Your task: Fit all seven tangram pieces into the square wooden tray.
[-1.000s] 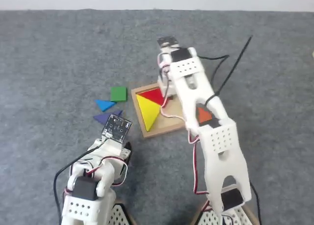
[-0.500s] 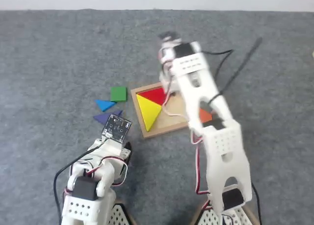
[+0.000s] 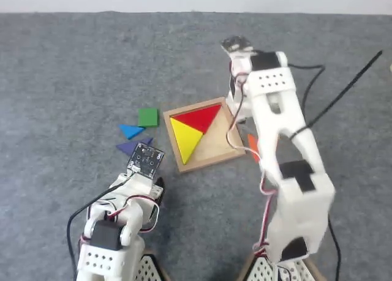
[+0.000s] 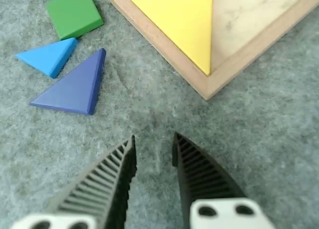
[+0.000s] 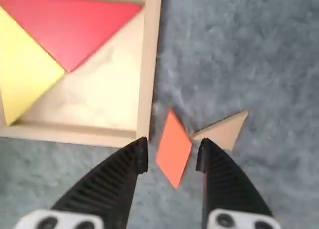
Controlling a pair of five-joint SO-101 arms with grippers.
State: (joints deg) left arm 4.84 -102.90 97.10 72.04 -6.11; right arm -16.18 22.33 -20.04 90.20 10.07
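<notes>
So the tray (image 3: 214, 145) sits mid-frame in the high view with 2 pieces in, red triangle (image 3: 199, 117) and yellow triangle (image 3: 185, 140). Right jaws are apart with the orange piece (image 5: 174, 148) showing between them, left jaws slightly apart.

You had a red triangle (image 5: 70, 27) and a yellow triangle (image 4: 174, 14) on the pale wood tray (image 5: 152, 49), a green square (image 4: 74, 13), a light blue triangle (image 4: 49, 57), a darker blue-violet triangle (image 4: 75, 87), an orange piece (image 5: 174, 148) and a tan piece (image 5: 224, 131), all against the mottled grey table cover (image 3: 73, 67).
</notes>
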